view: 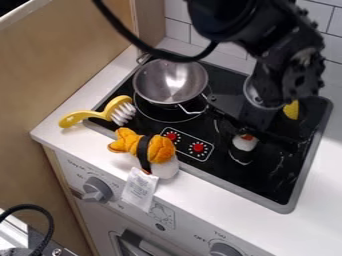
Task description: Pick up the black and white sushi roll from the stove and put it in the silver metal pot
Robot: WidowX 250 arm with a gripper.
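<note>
Here, the gripper (258, 133) hangs near a rounded, black-banded white toy (245, 143).

The top edge cuts off the arm (288, 55). The arm covers part of the yellow object (292, 110) at far right. The pincer (257, 134) partly conceals the small white-and-orange item (246, 143); its full outline is indeterminate. The black cable (150, 49) obscures a section of the pot's (163, 86) far rim. Print on the white tag (139, 189) is too small to read. The bottom edge truncates the right knob (224, 249).
</note>
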